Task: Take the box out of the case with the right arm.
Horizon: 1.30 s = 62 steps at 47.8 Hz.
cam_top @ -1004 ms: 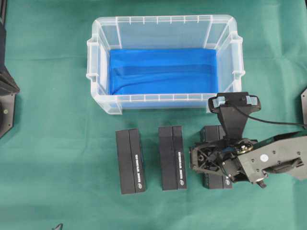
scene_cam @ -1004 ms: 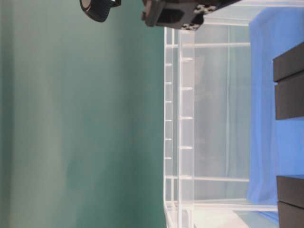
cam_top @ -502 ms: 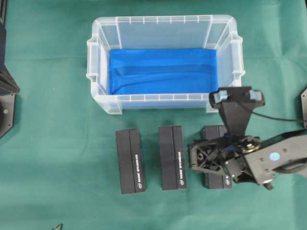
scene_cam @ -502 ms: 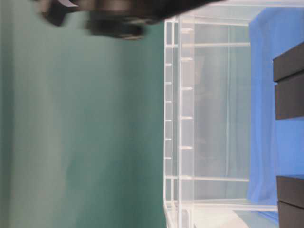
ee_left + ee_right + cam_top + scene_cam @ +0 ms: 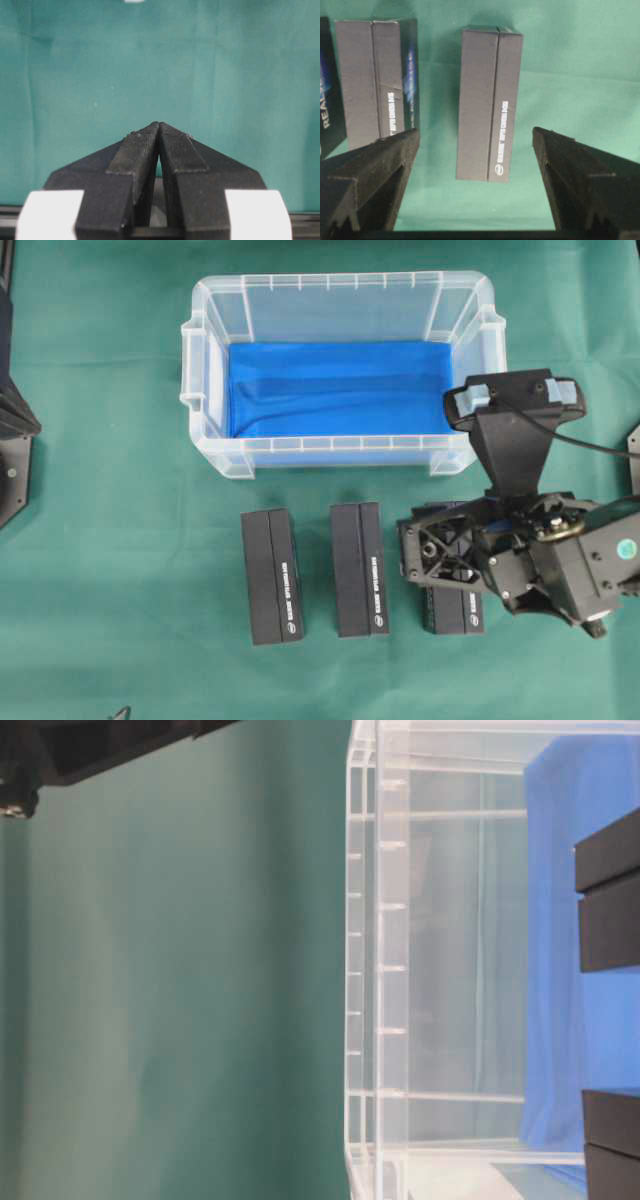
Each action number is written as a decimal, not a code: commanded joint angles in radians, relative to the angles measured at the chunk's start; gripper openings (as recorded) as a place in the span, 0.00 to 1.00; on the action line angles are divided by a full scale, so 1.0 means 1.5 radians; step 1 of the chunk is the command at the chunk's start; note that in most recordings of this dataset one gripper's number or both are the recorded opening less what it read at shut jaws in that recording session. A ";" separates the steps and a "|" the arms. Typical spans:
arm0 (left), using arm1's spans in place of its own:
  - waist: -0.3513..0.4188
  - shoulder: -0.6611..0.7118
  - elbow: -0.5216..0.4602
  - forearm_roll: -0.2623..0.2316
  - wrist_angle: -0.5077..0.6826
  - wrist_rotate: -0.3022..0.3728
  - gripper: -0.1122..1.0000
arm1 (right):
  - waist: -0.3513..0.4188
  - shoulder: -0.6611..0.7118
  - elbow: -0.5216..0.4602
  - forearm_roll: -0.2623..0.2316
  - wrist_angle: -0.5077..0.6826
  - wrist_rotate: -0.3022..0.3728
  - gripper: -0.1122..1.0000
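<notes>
A: Overhead first?
B: R gripper (image 5: 422,552) has its jaws spread wide w/ nothing in them. Rightmost box (image 5: 452,612) lies directly under it, partly hidden. Middle box (image 5: 360,569) is just beside the gripper and the far box (image 5: 271,576) is past that. All 3 lie on the green cloth (image 5: 120,540). Case (image 5: 340,285) is near the gripper, on its wrist-cam side. Only the blue sheet (image 5: 340,390) is inside, no box.
A: Table-level?
B: Sideways view. Case wall in the middle, black box ends at the edge. Can't tell depth there. A bit of the R arm (image 5: 90,745) shows in the corner, gripper not shown.
A: L wrist?
B: L gripper (image 5: 159,131) is pinched tight and empty, w/ bare cloth beneath.
A: R wrist?
B: Fingers (image 5: 380,160) are far apart. One box lies between them but lower, on the cloth, untouched. Another is beside the finger at the view's left. Can't tell which of the 3.
A: Progress?
B: Looks done imo. Case has no box, all 3 are out. Nothing left to pull, maybe just retract the arm.
</notes>
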<state>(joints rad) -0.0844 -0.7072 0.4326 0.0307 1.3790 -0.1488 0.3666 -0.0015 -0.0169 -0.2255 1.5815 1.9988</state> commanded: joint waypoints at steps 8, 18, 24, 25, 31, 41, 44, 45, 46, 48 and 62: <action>0.001 0.000 -0.016 0.001 -0.004 0.000 0.10 | -0.007 -0.018 -0.014 -0.003 0.004 -0.002 0.91; 0.002 0.000 -0.015 0.001 -0.004 0.000 0.10 | -0.006 -0.038 0.008 0.003 0.003 -0.002 0.91; 0.002 0.000 -0.016 0.001 -0.003 -0.001 0.10 | -0.005 -0.065 0.043 0.006 -0.010 0.002 0.91; 0.002 0.000 -0.015 0.001 -0.004 -0.001 0.10 | -0.005 -0.070 0.049 0.006 -0.013 0.003 0.91; 0.002 0.000 -0.015 0.001 -0.004 -0.001 0.10 | -0.002 -0.104 0.090 0.011 -0.021 0.006 0.91; 0.002 0.000 -0.015 0.001 -0.003 -0.001 0.10 | 0.002 -0.168 0.160 0.022 -0.020 0.011 0.91; 0.002 0.000 -0.015 0.001 -0.004 -0.001 0.10 | 0.005 -0.188 0.180 0.024 -0.019 0.019 0.91; 0.002 0.000 -0.015 0.001 -0.003 -0.001 0.10 | 0.006 -0.194 0.187 0.024 -0.019 0.022 0.91; 0.002 0.000 -0.015 0.001 -0.004 -0.001 0.10 | 0.007 -0.201 0.195 0.024 -0.019 0.028 0.91; 0.002 0.000 -0.015 0.001 -0.003 -0.001 0.10 | 0.012 -0.216 0.210 0.024 -0.019 0.037 0.91; 0.002 0.000 -0.014 0.001 -0.003 -0.001 0.10 | 0.042 -0.272 0.264 0.025 -0.013 0.097 0.91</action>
<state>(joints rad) -0.0844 -0.7072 0.4310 0.0307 1.3806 -0.1488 0.4234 -0.3973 0.3881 -0.1887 1.5570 2.1430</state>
